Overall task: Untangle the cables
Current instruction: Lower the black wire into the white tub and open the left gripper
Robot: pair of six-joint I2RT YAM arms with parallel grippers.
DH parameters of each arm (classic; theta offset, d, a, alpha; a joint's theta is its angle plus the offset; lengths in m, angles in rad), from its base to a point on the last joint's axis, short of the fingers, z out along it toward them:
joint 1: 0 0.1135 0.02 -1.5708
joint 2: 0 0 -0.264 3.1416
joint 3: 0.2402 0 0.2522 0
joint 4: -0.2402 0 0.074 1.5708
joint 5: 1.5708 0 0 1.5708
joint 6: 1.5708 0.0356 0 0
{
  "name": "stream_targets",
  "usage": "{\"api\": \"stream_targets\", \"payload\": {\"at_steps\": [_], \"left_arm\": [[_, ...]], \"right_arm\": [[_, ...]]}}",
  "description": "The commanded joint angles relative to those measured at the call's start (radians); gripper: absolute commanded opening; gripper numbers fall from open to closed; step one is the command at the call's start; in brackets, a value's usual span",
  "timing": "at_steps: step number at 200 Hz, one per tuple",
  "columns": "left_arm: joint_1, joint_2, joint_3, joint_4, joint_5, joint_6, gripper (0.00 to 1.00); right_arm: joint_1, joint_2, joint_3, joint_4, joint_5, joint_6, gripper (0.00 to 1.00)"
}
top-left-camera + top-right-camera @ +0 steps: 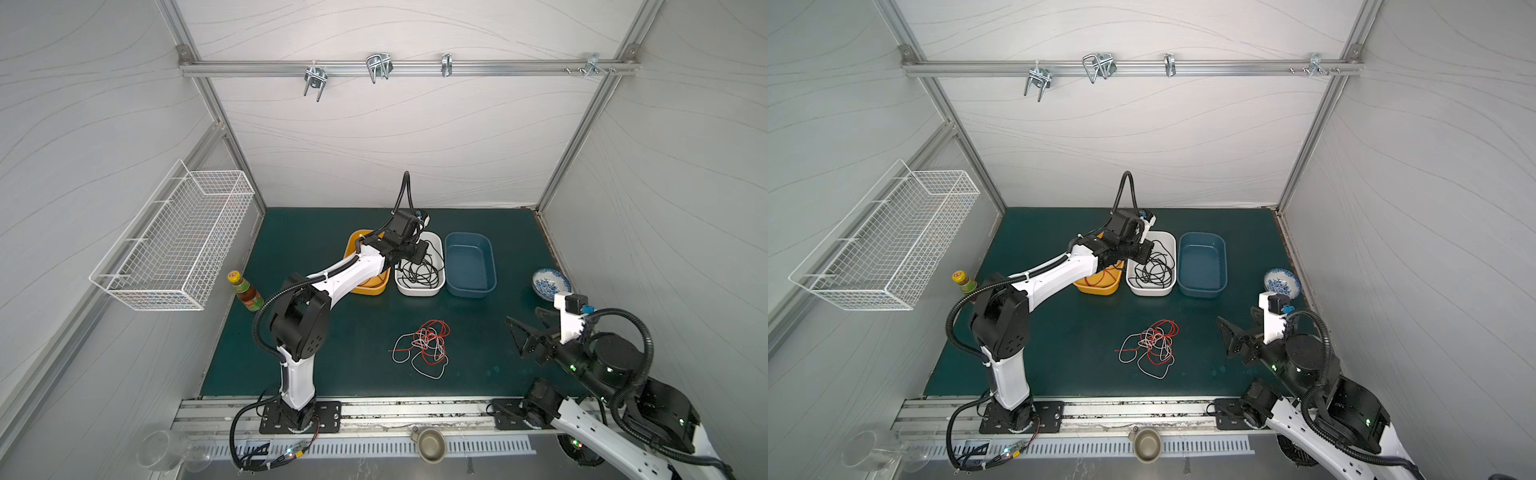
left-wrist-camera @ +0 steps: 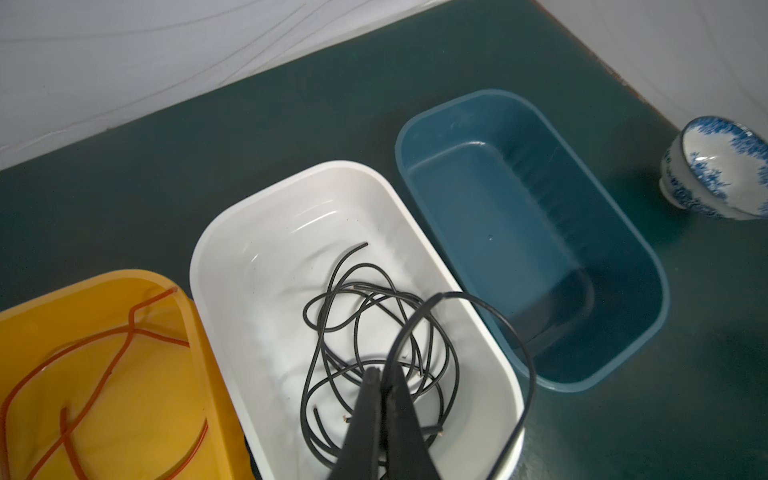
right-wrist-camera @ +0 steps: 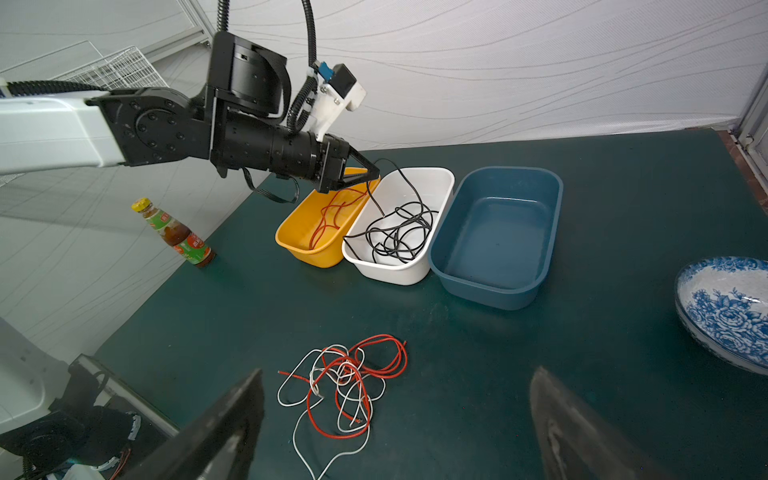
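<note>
One dark green table mat [image 1: 332, 332], seen in both top views, carries most of the items below.

- White wire basket [image 1: 174, 245]: mounted on the left wall, above the mat.
- Left gripper [image 3: 371, 171]: reached out over the row of tubs, above the white tub's near end; fingers pressed together, pinching one strand of black cable [image 2: 490, 316] that loops up from the tips and drops back to the tub.
- Right gripper [image 1: 524, 316]: low over the mat's right side, fingers spread wide, holding nothing, well apart from the tubs.
- Blue tub [image 3: 478, 289]: rightmost of three set side by side at the back of the mat.
- White tub [image 3: 386, 270]: middle of the row; holds loose black cables [image 3: 399, 232] in overlapping loops.
- Yellow tub [image 3: 303, 253]: leftmost, partly under the left arm in both top views; holds a red cable [image 2: 116, 345].
- Blue-and-white bowl [image 1: 550, 282]: tilted, at the mat's right edge.
- Sauce bottle [image 1: 245, 291]: yellow cap, at the mat's left edge.
- Red and white cables [image 1: 424, 345]: one tangle lying on the mat, in front of the tubs, between the two arms, touched by neither gripper.
</note>
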Motion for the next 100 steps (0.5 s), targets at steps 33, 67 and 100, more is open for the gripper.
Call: {"api": "stream_targets", "payload": {"at_steps": [33,67,100], "left_arm": [[0.046,0.050,0.032,-0.025,-0.051,-0.070,0.00],[0.056,0.077,0.053,-0.060,-0.162,-0.092,0.00],[0.056,0.123,0.089,-0.099,-0.213,-0.105,0.00]], "right_arm": [[-0.009,0.005,-0.009,-0.014,0.007,-0.007,0.99],[-0.012,0.007,-0.008,-0.013,0.005,-0.008,0.99],[-0.016,0.010,-0.011,-0.011,0.001,-0.010,0.99]]}}
